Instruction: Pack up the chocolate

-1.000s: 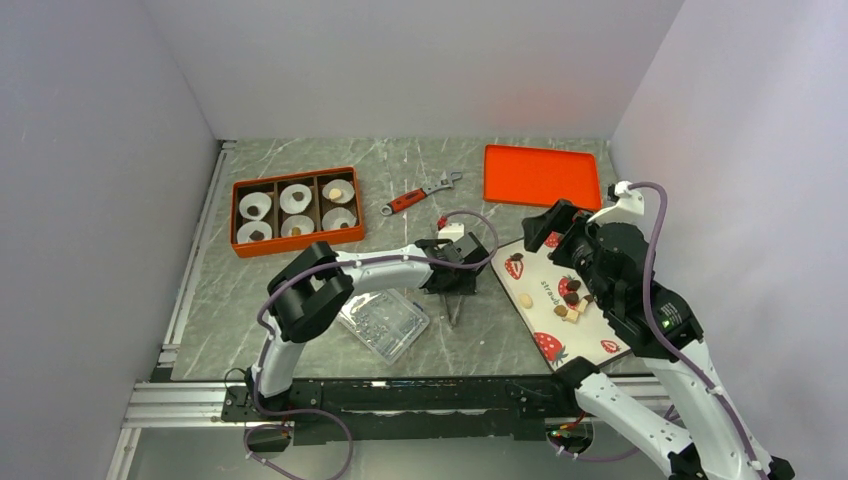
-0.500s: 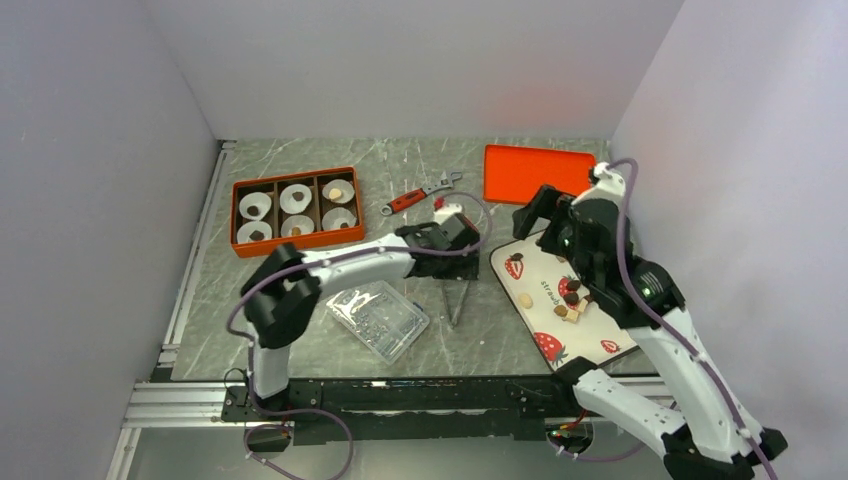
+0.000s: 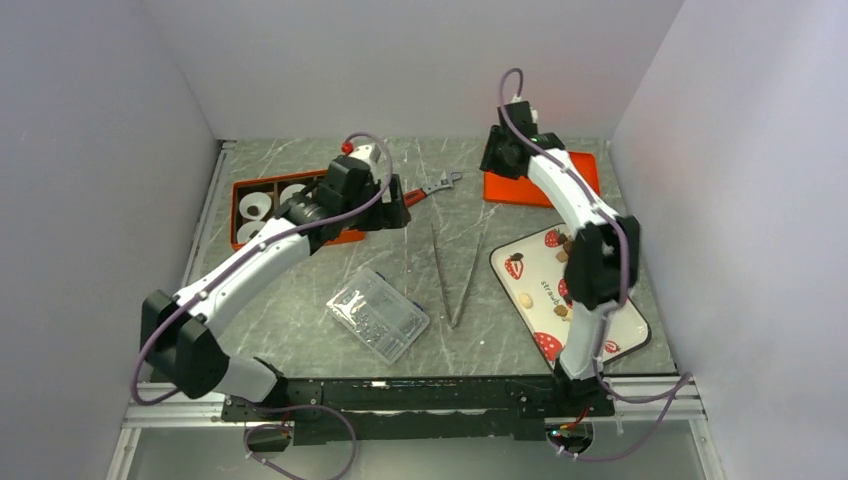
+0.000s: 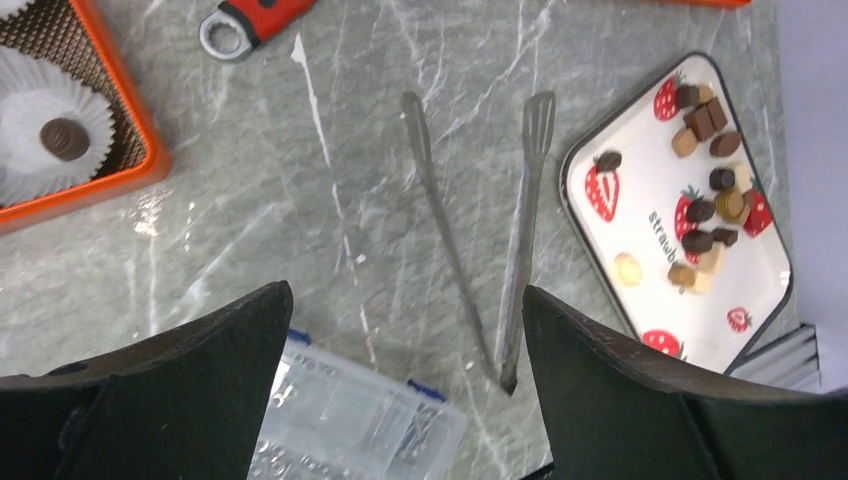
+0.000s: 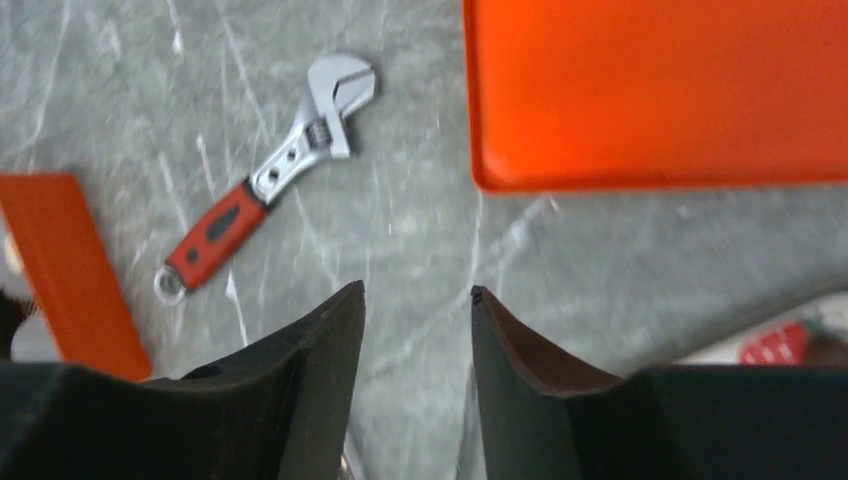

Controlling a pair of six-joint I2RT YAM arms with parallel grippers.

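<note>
The chocolate [image 4: 708, 205] is a cluster of small brown, tan and cream pieces on a white strawberry-print tray [image 4: 640, 135]; in the top view a tan piece [image 3: 525, 299] shows beside the right arm. Several pieces, dark and cream, sit in paper cups in the orange box [image 4: 150, 165]. My left gripper [image 4: 405, 290] hangs open and empty high over the table, near the box [image 3: 345, 236]. My right gripper [image 5: 417, 288] is raised at the back by the orange tray [image 5: 660, 90], its jaws narrowly apart with nothing between them.
Metal tongs [image 3: 455, 270] lie spread in a V on the table between box and tray. A red-handled wrench [image 3: 425, 190] lies behind them. A clear plastic case [image 3: 378, 313] sits near the front. Walls close in on both sides.
The left gripper opened, left the tongs on the table and rose back-left toward the box. The right arm swung down from the strawberry tray to the back, its jaws narrowing.
</note>
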